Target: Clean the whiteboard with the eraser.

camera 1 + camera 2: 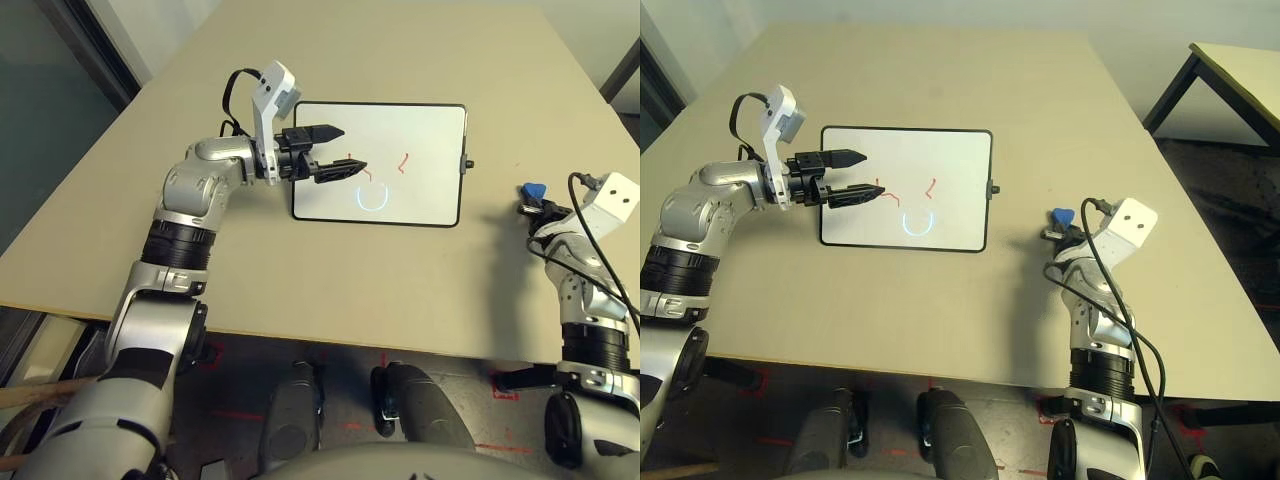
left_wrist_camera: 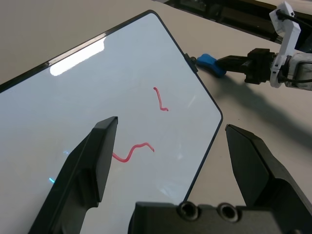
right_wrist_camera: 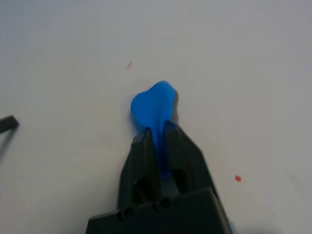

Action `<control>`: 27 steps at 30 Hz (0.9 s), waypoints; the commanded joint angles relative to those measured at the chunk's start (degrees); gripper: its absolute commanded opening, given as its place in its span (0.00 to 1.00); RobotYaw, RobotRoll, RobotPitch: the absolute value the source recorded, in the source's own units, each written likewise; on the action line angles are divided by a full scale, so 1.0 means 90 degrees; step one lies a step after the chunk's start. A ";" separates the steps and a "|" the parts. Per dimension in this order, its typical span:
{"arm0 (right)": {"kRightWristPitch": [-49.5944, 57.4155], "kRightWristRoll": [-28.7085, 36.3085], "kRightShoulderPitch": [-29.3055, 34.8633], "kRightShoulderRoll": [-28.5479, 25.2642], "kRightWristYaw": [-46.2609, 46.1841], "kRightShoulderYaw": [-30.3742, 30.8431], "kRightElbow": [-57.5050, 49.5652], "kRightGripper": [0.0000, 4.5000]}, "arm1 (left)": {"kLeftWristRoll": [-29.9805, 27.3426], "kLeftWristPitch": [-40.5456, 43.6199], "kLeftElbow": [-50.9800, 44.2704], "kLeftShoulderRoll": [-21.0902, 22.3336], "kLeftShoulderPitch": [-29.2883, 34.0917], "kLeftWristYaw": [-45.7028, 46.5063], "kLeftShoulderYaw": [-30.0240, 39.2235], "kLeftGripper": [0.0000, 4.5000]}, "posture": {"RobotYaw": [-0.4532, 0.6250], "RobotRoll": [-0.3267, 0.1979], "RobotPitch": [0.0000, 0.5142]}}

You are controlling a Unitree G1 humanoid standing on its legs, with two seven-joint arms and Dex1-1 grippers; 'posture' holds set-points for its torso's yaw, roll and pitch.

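Right hand (image 3: pixel 158 134), at the near right of the counter (image 1: pixel 420 70), has its two black fingers pinched tight on the eraser (image 3: pixel 155 105), whose bright blue body bulges out beyond the fingertips and narrows where they squeeze it. This deformation suggests a soft, light, compressible block that should yield under pressure; it is probably best taken across its middle, not near one end as here, leaving a free face forward for wiping. Held this far back, the protruding end may flex when pressed against a surface. In the head views the eraser shows as a small blue tip at the front of the right hand, well apart from the whiteboard (image 1: pixel 420 130), which lies flat on the counter toward the centre, its side knob (image 1: pixel 469 164) facing the right hand. Two short red scribbles (image 2: pixel 160 99) and a faint bluish ring-shaped glint mark the board's near half. The board looks stiff, thin and smooth-faced, so it may slide on the counter when rubbed. Left hand (image 1: pixel 342 150) hangs over the board's left part with its fingers spread wide and nothing between them, pointing across the board toward the scribbles; from there it could plausibly steady the frame.
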 commanded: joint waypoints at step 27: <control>0.0310 0.0167 -0.0050 0.0116 -0.0423 -0.0485 -0.0184 0.83 | 0.0102 -0.0081 -0.0004 0.0000 0.0004 0.0067 -0.0004 1.00 | 0.33 0.62 0.21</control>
